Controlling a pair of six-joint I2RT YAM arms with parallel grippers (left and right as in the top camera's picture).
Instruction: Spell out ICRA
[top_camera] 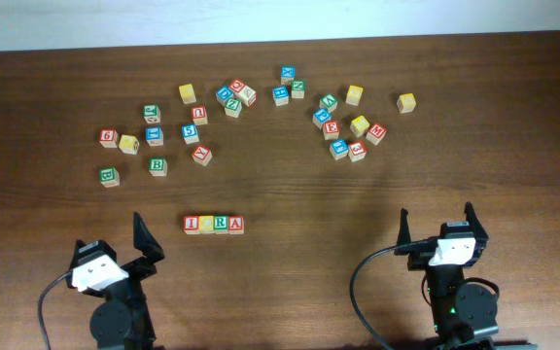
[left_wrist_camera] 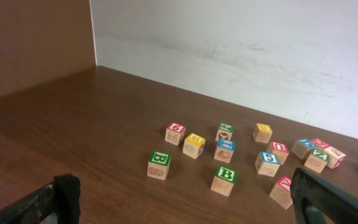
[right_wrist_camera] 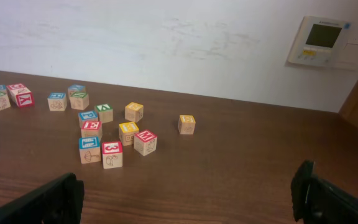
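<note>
A row of four letter blocks [top_camera: 214, 225] lies at the table's front middle; it reads I, a yellow-topped block, R, A. Loose letter blocks lie in a left cluster [top_camera: 154, 136] and a right cluster [top_camera: 343, 126]. My left gripper [top_camera: 149, 238] is open and empty at the front left, left of the row; its wrist view shows a green B block [left_wrist_camera: 224, 180] ahead. My right gripper [top_camera: 437, 226] is open and empty at the front right; its wrist view shows a red M block [right_wrist_camera: 145, 142] ahead.
A lone yellow block [top_camera: 406, 102] sits at the far right. A pale wall [right_wrist_camera: 166, 43] runs behind the table with a wall control panel [right_wrist_camera: 325, 40]. A brown panel [left_wrist_camera: 36, 43] stands at the left in the left wrist view.
</note>
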